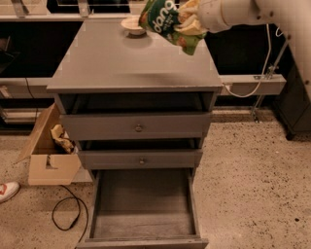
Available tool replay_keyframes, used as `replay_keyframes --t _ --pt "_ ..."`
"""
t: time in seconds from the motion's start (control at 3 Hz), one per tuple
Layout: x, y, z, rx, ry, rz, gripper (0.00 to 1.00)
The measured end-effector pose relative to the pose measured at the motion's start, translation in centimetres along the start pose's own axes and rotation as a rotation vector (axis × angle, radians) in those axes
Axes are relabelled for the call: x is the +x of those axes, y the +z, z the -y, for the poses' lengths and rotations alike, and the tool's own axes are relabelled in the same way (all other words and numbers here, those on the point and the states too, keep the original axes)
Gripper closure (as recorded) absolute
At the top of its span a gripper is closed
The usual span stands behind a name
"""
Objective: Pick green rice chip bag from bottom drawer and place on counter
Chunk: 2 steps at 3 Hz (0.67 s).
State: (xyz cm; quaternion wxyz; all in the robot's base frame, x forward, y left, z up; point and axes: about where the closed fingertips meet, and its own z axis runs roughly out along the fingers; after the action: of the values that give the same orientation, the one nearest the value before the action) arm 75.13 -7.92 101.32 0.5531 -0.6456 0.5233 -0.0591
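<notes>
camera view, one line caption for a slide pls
The gripper holds the green rice chip bag over the back of the counter, the bottom drawer open below.

A robot test lab, by its terrazzo floor [252, 170], cardboard box [51, 169] and drawer desk [121, 63], with the end effector [192, 20] clutching the green rice chip bag [163, 18] above the desk's far right.

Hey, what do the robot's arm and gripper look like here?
The arm is smooth white, made of thick rounded cylindrical segments. The gripper, at the top edge of the view above the counter, has pale yellowish-tan fingers.
</notes>
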Motion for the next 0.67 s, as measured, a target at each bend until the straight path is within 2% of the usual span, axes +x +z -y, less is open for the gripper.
replay_keyframes --t 0.33,0.67 --pt "1.8 2.6 1.1 0.008 0.065 -0.003 1.0" --pt "2.9 5.0 1.5 -0.012 0.113 0.016 0.85"
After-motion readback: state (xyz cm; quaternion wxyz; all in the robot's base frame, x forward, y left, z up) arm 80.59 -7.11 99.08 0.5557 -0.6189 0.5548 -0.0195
